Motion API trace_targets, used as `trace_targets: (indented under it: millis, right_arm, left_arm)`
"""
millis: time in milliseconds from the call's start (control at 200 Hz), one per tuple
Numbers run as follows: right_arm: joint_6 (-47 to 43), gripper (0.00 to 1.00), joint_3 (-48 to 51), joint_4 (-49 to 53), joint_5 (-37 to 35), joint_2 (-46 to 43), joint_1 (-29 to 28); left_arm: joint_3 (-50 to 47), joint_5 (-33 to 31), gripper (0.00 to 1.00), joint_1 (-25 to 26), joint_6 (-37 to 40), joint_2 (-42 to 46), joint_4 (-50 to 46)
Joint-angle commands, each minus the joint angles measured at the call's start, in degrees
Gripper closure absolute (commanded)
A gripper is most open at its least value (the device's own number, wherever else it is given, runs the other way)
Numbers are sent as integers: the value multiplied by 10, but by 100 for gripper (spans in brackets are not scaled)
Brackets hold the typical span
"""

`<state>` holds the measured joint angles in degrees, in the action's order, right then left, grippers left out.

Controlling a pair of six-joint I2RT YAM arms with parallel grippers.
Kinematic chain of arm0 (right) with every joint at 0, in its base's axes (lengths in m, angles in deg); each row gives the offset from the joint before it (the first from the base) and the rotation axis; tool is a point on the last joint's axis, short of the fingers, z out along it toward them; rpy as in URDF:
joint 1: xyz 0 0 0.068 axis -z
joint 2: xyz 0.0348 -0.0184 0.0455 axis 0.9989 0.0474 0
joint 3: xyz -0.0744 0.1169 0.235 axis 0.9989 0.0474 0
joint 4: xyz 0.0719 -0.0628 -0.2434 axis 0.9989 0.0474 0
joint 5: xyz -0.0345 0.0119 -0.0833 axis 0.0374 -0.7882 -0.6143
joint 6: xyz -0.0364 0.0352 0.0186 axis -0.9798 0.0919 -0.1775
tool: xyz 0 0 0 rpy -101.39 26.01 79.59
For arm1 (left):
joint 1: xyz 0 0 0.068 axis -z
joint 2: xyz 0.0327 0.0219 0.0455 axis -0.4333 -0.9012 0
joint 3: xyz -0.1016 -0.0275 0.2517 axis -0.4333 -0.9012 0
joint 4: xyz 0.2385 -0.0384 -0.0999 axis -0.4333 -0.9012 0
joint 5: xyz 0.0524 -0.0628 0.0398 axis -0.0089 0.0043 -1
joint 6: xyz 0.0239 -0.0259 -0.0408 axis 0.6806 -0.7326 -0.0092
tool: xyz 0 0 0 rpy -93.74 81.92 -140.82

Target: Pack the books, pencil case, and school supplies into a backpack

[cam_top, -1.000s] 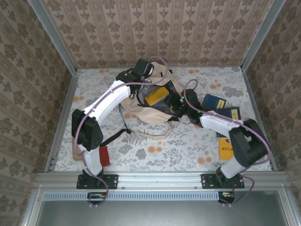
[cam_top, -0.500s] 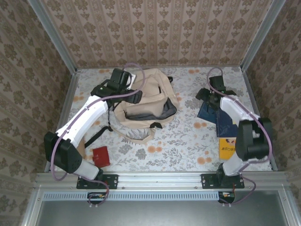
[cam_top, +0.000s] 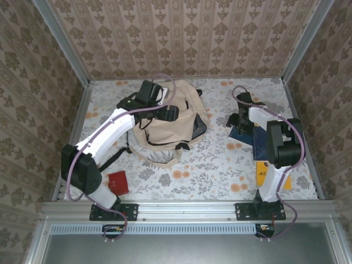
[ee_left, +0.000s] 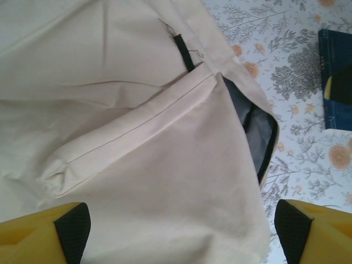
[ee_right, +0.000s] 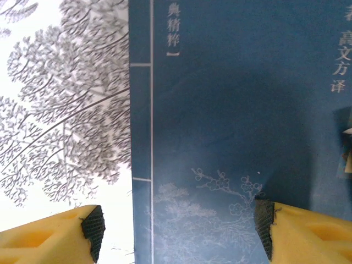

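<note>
The cream backpack [cam_top: 170, 129] lies mid-table, its dark opening [ee_left: 256, 129] facing right. My left gripper [cam_top: 166, 113] hovers over its top, open; in the left wrist view the gripper [ee_left: 181, 234] has beige fabric [ee_left: 137, 165] below the wide-apart pads, nothing pinched. My right gripper [cam_top: 238, 120] is open just above a navy book [cam_top: 242, 134]. In the right wrist view the gripper [ee_right: 179, 231] straddles that book's [ee_right: 231, 110] left edge: one pad over the table, the other over the cover. A second navy book [cam_top: 264, 146] and a yellow book [cam_top: 265, 175] lie nearer. The red school supplies [cam_top: 117, 182] sit front left. The pencil case is out of view.
Metal rails [cam_top: 74, 126] and patterned walls close in the floral table [cam_top: 209, 170]. A black-trimmed strap [cam_top: 118, 157] trails from the backpack toward the left arm's base. The navy book [ee_left: 334, 82] shows at the right edge of the left wrist view.
My right arm swung away from the backpack to the navy books on the right. My left gripper opened and shifted over the bag. The yellow book seen in the opening no longer shows.
</note>
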<state>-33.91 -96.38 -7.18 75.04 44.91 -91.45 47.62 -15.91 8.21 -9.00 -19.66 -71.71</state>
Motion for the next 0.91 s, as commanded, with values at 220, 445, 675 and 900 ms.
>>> trace_targets:
  millis: [220,445,675,900]
  right_arm:
    - [-16,27,53,57,136,-42,-101]
    - [6,28,74,69,67,-154,-55]
    - [17,32,111,64,42,-149,0]
    - [18,40,117,51,53,-108,13]
  left_arm:
    - [104,51,23,44,-40,-115,23]
    - [215,73,34,89,-39,-230,-9]
    - [333,73,49,137,-62,-356,-51]
    - [385,90,78,167,-82,-444,-59]
